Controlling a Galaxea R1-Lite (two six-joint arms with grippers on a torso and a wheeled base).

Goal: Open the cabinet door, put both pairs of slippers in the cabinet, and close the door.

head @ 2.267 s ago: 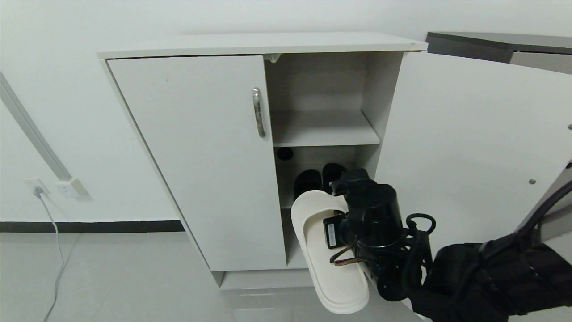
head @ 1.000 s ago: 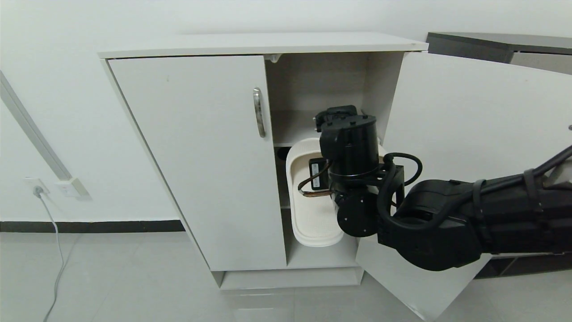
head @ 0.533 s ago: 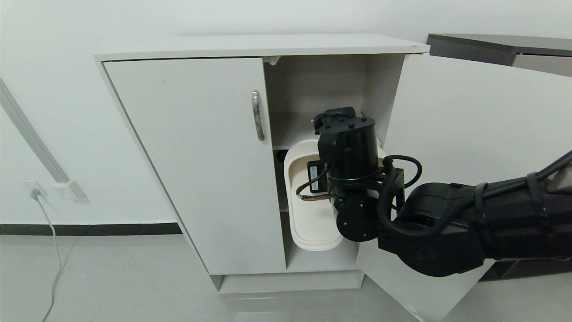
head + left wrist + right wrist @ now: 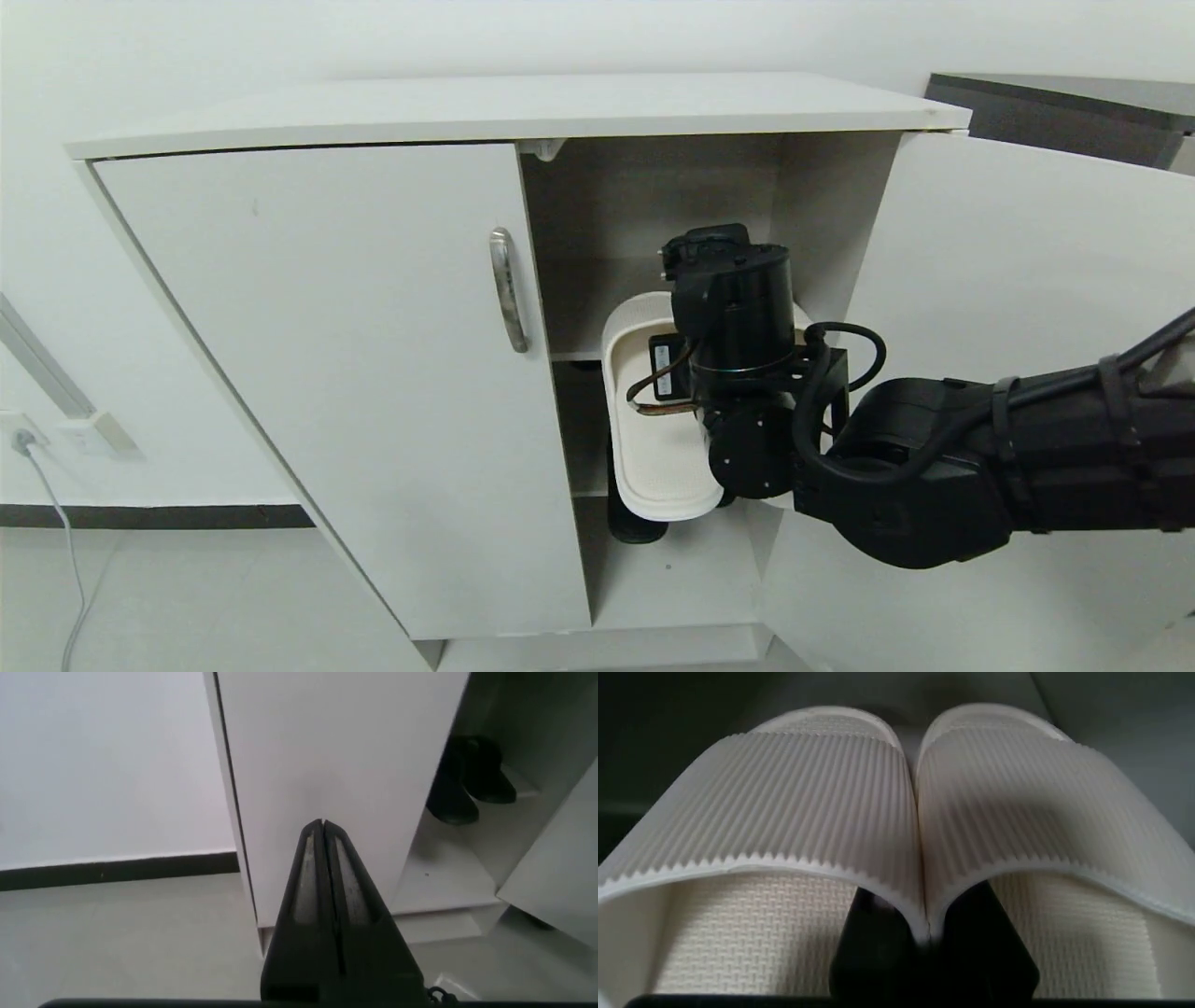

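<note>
room: white wall point(image 4: 280, 37) behind, pale tiled floor point(image 4: 140, 597) below, a socket point(image 4: 89, 434) with its cable point(image 4: 51, 523) low on the wall at my left.
cabinet point(image 4: 513, 103): white, the left door point(image 4: 327, 373) shut with a metal handle point(image 4: 505, 289), the right door point(image 4: 1008, 280) swung wide open.
black slippers point(image 4: 472, 775): already inside, low down in the open half.
white slippers point(image 4: 822, 803): side by side, toes up, hanging in the open half just before the upper shelf point(image 4: 569, 317); i cannot tell if the toes are over it.
right gripper point(image 4: 926, 938): clamped on the inner edges of both white slippers.
left gripper point(image 4: 322, 859): fingers pressed together on nothing, pointing at the foot of the shut door.
step: i judge the door opening is done and i am now placing the second pair.
next: push the pair in over a free shelf, lay it flat, let go, draw back, then close the right door. the toes could catch on the shelf edge, so the angle needs care.
</note>
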